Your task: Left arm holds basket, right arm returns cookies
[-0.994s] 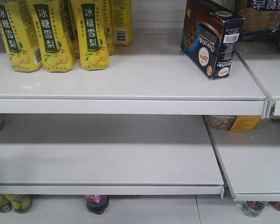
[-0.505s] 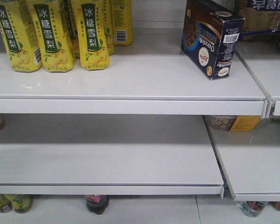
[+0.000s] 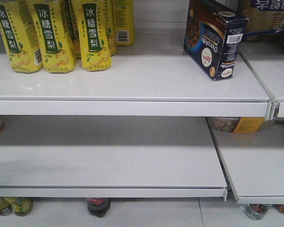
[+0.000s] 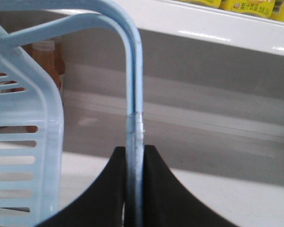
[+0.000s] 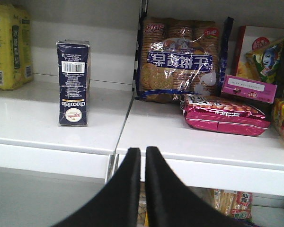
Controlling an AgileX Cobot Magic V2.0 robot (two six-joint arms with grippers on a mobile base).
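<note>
The cookies (image 3: 214, 39) stand upright on the upper shelf (image 3: 132, 80), near its right edge and set back from the front lip, with bare shelf between them and the yellow bottles (image 3: 52, 35) at the left. The right pincer (image 5: 143, 163) hangs in front of the shelf, its jaws pressed together on nothing, well clear of the box. The left pincer (image 4: 135, 158) clamps a hoop handle of the basket (image 4: 23, 142).
</note>
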